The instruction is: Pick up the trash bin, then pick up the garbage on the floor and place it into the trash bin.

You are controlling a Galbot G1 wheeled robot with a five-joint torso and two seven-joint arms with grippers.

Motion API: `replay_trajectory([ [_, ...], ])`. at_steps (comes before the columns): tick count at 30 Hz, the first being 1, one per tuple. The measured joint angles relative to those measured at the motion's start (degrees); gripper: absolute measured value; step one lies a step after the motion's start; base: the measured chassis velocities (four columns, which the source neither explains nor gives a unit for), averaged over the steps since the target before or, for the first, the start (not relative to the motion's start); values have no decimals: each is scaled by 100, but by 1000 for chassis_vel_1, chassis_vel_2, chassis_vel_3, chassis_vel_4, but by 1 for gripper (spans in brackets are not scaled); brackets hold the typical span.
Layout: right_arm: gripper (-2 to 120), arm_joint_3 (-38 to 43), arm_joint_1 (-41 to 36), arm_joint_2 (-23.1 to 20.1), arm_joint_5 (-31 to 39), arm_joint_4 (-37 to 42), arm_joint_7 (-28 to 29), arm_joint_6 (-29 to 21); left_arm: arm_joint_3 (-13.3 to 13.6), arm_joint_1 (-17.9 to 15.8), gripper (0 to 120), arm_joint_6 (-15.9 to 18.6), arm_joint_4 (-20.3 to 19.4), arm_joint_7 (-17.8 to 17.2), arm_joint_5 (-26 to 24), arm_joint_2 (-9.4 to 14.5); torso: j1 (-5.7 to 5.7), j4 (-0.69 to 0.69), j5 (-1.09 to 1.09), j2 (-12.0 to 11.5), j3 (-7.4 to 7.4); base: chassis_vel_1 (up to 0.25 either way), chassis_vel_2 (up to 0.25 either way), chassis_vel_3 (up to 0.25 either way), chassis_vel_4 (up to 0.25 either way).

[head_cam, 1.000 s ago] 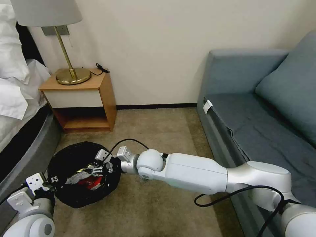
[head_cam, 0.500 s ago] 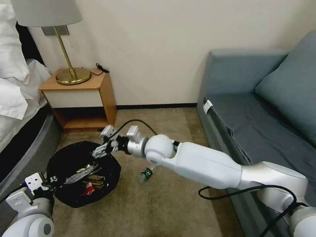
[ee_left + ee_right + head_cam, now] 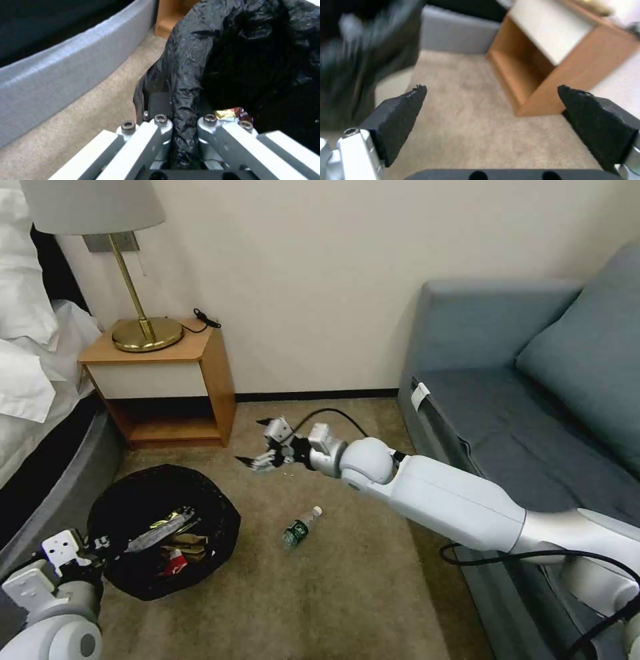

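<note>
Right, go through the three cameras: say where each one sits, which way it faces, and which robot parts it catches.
Head view: on the robot's head, looking forward and down at carpet, the trash bin, the bottle; both arms show, right gripper open above the floor.
Left wrist view: on the left wrist, facing along the left gripper, clamped on the bin's bag rim.
Right wrist view: on the right wrist, facing past its open fingers toward the nightstand.
Shared: head and right wrist views both show the nightstand.

Bedroom: bed (image 3: 27,380), lamp (image 3: 100,220) on nightstand (image 3: 167,373), grey sofa (image 3: 533,400).
</note>
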Motion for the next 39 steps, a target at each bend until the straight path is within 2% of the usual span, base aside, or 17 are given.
replay_trajectory([
  [3,100,-562,185,181,-238,-577,-433,285,-13,102,3,-2,-145,2,41,12,0,1,-2,0,0,0,0,0,0],
  [6,100,-835,269,239,-332,-758,-571,387,-41,132,3,-2,-214,3,33,19,0,1,-1,0,0,0,0,0,0],
  [8,100,-1175,375,391,-660,-1098,-868,612,-84,194,3,-3,-311,7,19,45,0,0,-1,0,0,0,0,0,0],
  [10,100,-1204,383,430,-760,-1187,-939,679,-88,205,3,-3,-325,9,17,49,0,0,-1,0,0,0,0,0,0],
  [12,100,-1307,392,672,-1412,-1795,-1385,1059,-117,238,3,-3,-397,17,-10,60,0,2,-2,0,0,0,0,0,0],
  [17,100,-1420,329,933,-1910,-2562,-1758,1386,-69,232,3,-21,-438,49,-20,29,0,0,-2,0,0,0,0,0,0],
  [27,100,-1460,139,1213,-2523,-3517,-1891,1699,-51,219,3,-87,-393,109,-10,3,0,0,-2,0,0,0,0,0,0],
  [30,100,-1382,23,1451,-2794,-3971,-1883,1944,-52,227,3,-104,-371,122,-4,-8,0,0,-2,0,0,0,0,0,0],
  [39,100,-1358,-130,1795,-2982,-4486,-1843,2036,-50,197,3,-111,-360,122,-10,-27,0,1,-2,0,0,0,0,0,0],
])
